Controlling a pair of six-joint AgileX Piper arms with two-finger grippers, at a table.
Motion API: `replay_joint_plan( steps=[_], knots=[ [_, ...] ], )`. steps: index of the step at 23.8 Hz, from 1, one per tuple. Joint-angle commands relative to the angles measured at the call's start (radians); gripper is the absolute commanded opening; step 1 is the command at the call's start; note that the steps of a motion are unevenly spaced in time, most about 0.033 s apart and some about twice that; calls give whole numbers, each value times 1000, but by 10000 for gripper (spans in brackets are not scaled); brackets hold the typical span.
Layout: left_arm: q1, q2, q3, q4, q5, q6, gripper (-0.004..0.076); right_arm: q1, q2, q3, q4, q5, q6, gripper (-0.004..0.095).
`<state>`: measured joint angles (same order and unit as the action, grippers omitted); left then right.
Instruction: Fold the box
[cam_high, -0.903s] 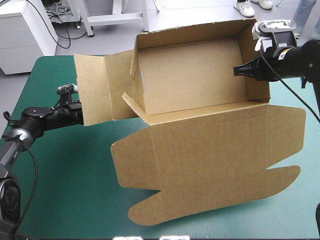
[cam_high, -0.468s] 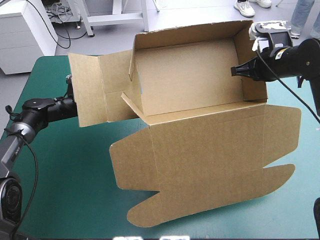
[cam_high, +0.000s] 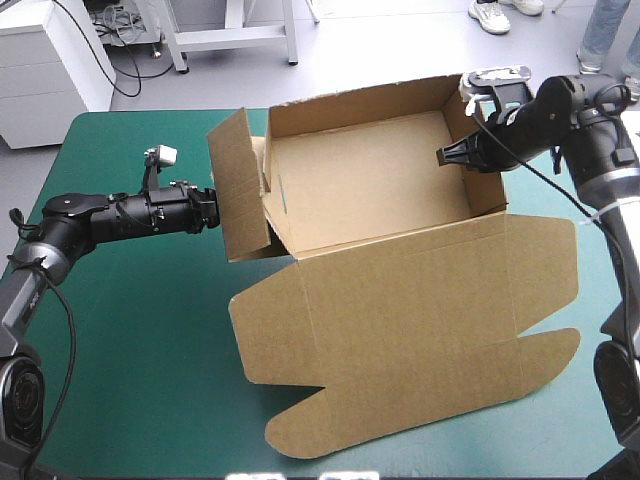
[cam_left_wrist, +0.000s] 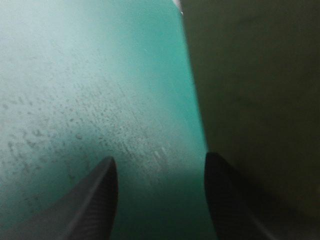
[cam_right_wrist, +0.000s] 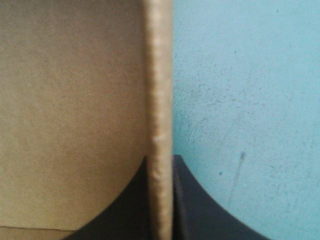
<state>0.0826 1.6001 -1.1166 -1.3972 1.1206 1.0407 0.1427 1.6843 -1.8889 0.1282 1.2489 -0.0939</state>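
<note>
The right gripper's (cam_high: 444, 157) black fingers are clamped on the right wall of the brown cardboard box (cam_high: 400, 290). The left gripper's (cam_left_wrist: 160, 162) fingers stand apart beside its raised left flap (arm stretched low). The box sits mid teal-green counter (cam_high: 130, 330).

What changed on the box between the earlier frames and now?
The left flap, earlier spread outward over the table, has swung up to stand nearly upright, with the open left gripper at its outer face. The right gripper stayed shut on the right wall and drifted slightly left with it. The lid stayed aslant over the teal-green cover.
</note>
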Motion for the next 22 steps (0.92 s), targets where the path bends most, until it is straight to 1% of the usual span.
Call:
replay_joint_plan(
  steps=[1,6,10,13,15,16,19,20,22],
  knots=[
    [-8,-43,-32,-116,73,4,372,29,-10,-28,-3,3,-2,-16],
    [-8,-45,-39,-142,118,4,372,58,41,-28,-22,2,0,-16],
    [-9,-45,-39,-214,154,4,372,74,78,-28,-35,2,11,-15],
    [-12,-45,-39,-220,148,7,372,102,87,-28,-45,-10,21,-15],
    [-30,-45,-39,-210,123,0,372,141,87,-28,-111,-32,74,-15],
    [-50,-49,-40,-156,81,-28,372,172,87,-28,-150,-34,94,-15],
    [-89,-63,-50,-13,-29,-128,372,211,87,-30,-169,-54,103,-16],
    [-110,-69,-62,71,-62,-188,372,221,87,-34,-169,-77,130,-16],
    [-127,-85,-89,200,-95,-270,372,221,87,-58,-169,-76,134,-16]
  ],
)
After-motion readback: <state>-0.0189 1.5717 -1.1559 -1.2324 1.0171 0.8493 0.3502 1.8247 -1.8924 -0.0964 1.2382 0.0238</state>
